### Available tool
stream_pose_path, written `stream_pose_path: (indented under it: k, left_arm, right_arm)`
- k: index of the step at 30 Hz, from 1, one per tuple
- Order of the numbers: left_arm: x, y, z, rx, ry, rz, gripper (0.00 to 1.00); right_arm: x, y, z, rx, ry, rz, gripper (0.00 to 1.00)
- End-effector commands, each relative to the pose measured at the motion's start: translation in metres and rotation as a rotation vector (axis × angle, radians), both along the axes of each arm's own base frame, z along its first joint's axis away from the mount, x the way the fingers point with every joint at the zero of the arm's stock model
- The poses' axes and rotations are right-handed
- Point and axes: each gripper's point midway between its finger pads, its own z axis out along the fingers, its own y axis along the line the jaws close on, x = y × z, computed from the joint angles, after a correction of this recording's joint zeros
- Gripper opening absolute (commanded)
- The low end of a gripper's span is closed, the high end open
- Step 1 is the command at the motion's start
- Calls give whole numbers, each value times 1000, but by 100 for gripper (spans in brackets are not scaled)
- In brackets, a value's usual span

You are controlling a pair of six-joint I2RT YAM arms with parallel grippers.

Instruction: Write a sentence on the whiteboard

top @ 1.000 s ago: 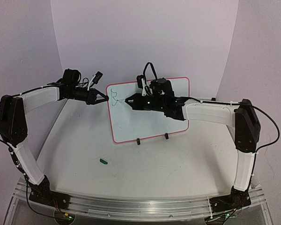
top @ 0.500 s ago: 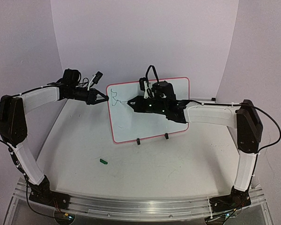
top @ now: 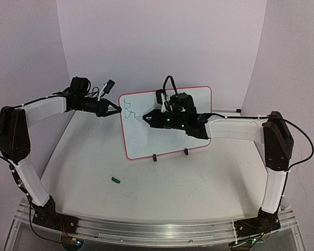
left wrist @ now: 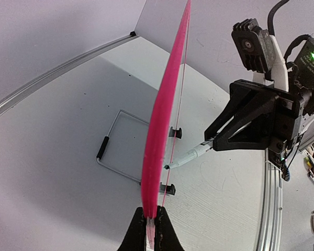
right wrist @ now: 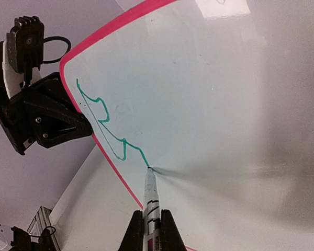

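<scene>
The whiteboard [top: 146, 138] stands upright on two black clip feet, white with a red-pink rim. It also shows in the right wrist view [right wrist: 225, 104] and edge-on in the left wrist view [left wrist: 165, 115]. My left gripper [top: 116, 110] is shut on the board's left rim [left wrist: 152, 225]. My right gripper [top: 153, 118] is shut on a white marker [right wrist: 150, 201] whose tip touches the board at the end of a green line [right wrist: 102, 117]. The marker also shows in the left wrist view [left wrist: 191, 156].
A small green marker cap [top: 115, 180] lies on the table near the front left. A wire stand [left wrist: 112, 151] lies flat behind the board. The purple backdrop walls close in the back and sides.
My right gripper has moved the marker tip a little down and to the right along the board, and the green line has grown longer. The left arm has not moved.
</scene>
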Motion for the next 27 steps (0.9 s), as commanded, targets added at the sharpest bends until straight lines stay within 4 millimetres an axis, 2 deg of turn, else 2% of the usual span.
stream_pose_path:
  k: [1, 8, 22, 27]
  left_arm:
    - [-14, -7, 23, -24, -42, -42, 0]
    - [-15, -8, 23, -24, -45, -44, 0]
    - [-15, -8, 22, -23, -42, -45, 0]
    - [-15, -9, 22, -24, -41, -49, 0]
  right_arm:
    - [8, -8, 35, 87, -50, -49, 0]
    - [11, -10, 50, 126, -79, -72, 0]
    - [13, -27, 45, 101, -88, -143, 0]
    - [6, -21, 52, 117, -100, -89, 0]
